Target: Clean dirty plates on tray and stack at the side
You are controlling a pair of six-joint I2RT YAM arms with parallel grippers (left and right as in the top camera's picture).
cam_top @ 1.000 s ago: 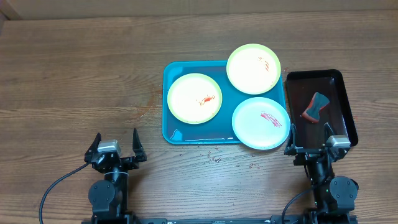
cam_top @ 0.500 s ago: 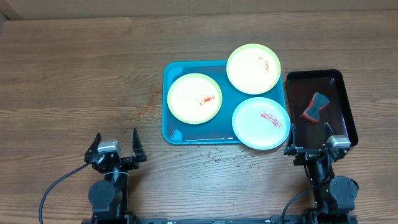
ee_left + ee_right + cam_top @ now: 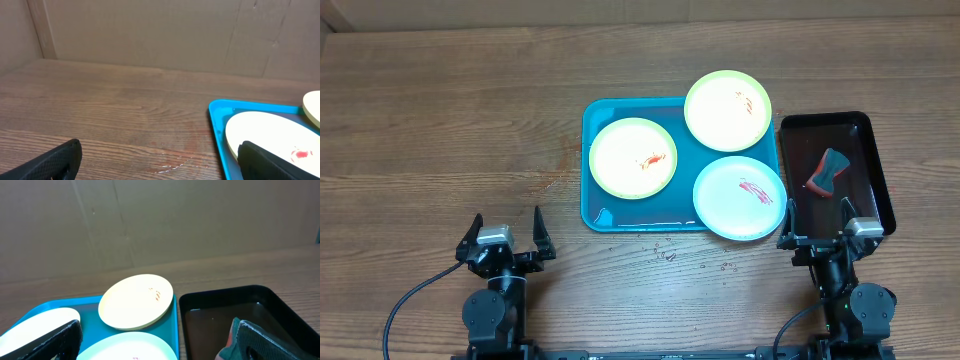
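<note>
Desk [image 3: 440, 120]: brown wood grain, running the full width. A few droplets [image 3: 665, 255] lie just before the tray's near edge.
Room: a plain cardboard-coloured wall [image 3: 150, 30] stands behind the desk's far edge.
Tray [image 3: 620, 212]: turquoise, right of centre, long axis left to right. Water is pooled along its near side.
Left plate [image 3: 633, 157]: yellow-green rim, flat in the tray's left half, red smear near its middle.
Far plate [image 3: 727, 110]: yellow-green rim, overhanging the tray's far right corner, faint red marks.
Blue plate [image 3: 739, 197]: pale blue rim, overhanging the near right corner, red streak.
Black tray [image 3: 865, 118]: just right of the turquoise one, long axis near to far, holding a grey-and-red sponge [image 3: 827, 170].
Left claw [image 3: 507, 218]: fingers spread, holding nothing. Its arm is folded at the near edge and points toward the far wall.
Right claw [image 3: 818, 212]: fingers spread, holding nothing. Its arm is in the same folded pose, just before the black tray.
</note>
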